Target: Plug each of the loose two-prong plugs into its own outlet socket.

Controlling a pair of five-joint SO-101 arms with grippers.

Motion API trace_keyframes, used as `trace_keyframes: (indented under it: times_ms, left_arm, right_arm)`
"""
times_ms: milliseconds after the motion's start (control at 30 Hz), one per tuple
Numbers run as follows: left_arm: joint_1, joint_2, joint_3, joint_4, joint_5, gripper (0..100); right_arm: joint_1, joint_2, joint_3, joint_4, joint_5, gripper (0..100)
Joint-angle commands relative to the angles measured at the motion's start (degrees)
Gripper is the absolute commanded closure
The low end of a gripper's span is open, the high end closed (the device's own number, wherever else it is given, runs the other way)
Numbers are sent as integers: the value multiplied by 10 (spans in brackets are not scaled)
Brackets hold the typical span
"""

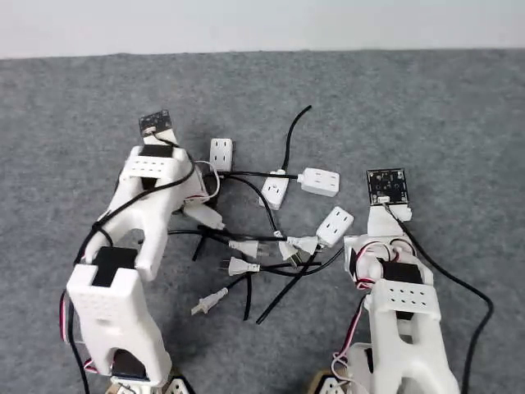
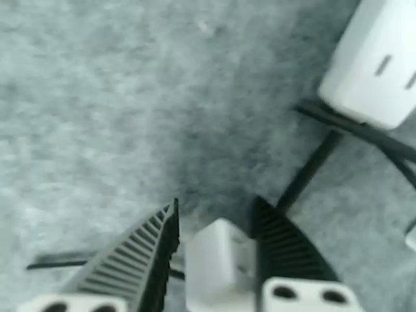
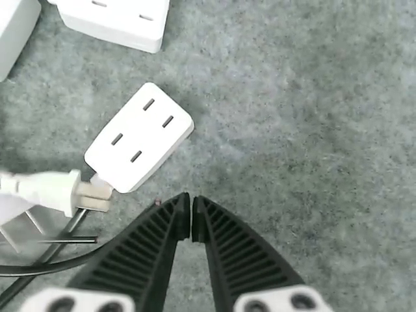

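Plug count: five white two-prong plugs on black cords are lying between the two claws in the high view.
Fifth outlet block: it is sitting between the fingers of the left claw (image 2: 216, 207), which are closing on it from both sides.
Loose plugs: four are lying free on the carpet (image 1: 426, 107) between the claws, mostly nearer the left one. They are the first loose plug (image 1: 244, 245), the second loose plug, the third loose plug (image 1: 242, 266) and the fourth loose plug (image 1: 209, 302).
Fifth plug (image 3: 52, 188): it is lying just beside the right claw's tips, with its prongs touching the edge of the nearest outlet block (image 3: 138, 138). Whether the prongs are seated is not something I can tell.
Outlet count: five white blocks are showing. The nearest one is lying just ahead of the right claw. The far outlet block (image 1: 221, 153) is resting near the left claw. The middle outlet block (image 1: 275, 189) and the side outlet block (image 1: 320, 181) are sitting between the claws.
Right claw (image 3: 191, 209): its fingers are pressing together with nothing in them, just short of the nearest outlet block.
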Motion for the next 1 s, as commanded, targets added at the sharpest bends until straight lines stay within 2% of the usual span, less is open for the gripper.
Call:
trace_keyframes:
  times_ms: [0, 200, 433, 633, 767, 900, 967]
  left_arm:
    - [-11, -82, 36, 9, -30, 924]
    - [14, -217, 191, -40, -33, 911]
    - [61, -338, 360, -116, -32, 849]
    - [63, -411, 405, -114, -32, 778]
    - [55, -483, 416, -110, -33, 739]
    - [47, -581, 421, -51, -32, 731]
    - [66, -622, 446, -35, -31, 731]
  right_arm:
    - [1, -5, -24, -7, 8, 989]
    - [1, -5, -24, -7, 9, 989]
    - [1, -1, -24, -7, 9, 989]
    - [1, 0, -24, -7, 11, 989]
    - [-3, -5, -14, -7, 44, 989]
    - [-3, -5, -13, -8, 47, 989]
    - [-3, -5, -13, -8, 47, 989]
